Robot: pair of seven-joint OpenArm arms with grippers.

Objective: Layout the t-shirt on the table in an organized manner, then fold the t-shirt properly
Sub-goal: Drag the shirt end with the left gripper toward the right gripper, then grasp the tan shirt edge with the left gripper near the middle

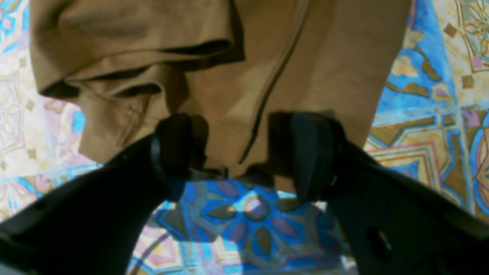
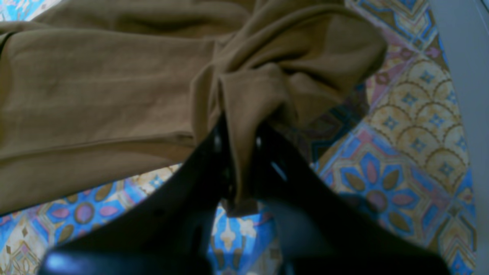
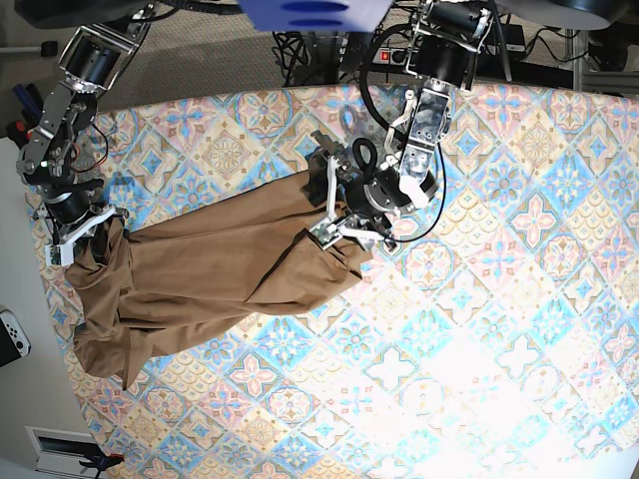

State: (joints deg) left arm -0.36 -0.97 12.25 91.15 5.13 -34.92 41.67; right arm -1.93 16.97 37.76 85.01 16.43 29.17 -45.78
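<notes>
While t-shirt (image 2: 95, 95) sprawls | right gripper (image 2: 238, 152) pinches its bunched edge (left agape)

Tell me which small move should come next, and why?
Probably close the left gripper on the t-shirt edge lying between its open jaws. The right gripper already pinches a bunch of cloth, and the shirt lies crumpled on the table, so both grips are needed to spread it.

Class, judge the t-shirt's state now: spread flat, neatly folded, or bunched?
Bunched. The t-shirt lies stretched and creased across the table, with deep folds and one gathered end pinched by the right gripper.
</notes>
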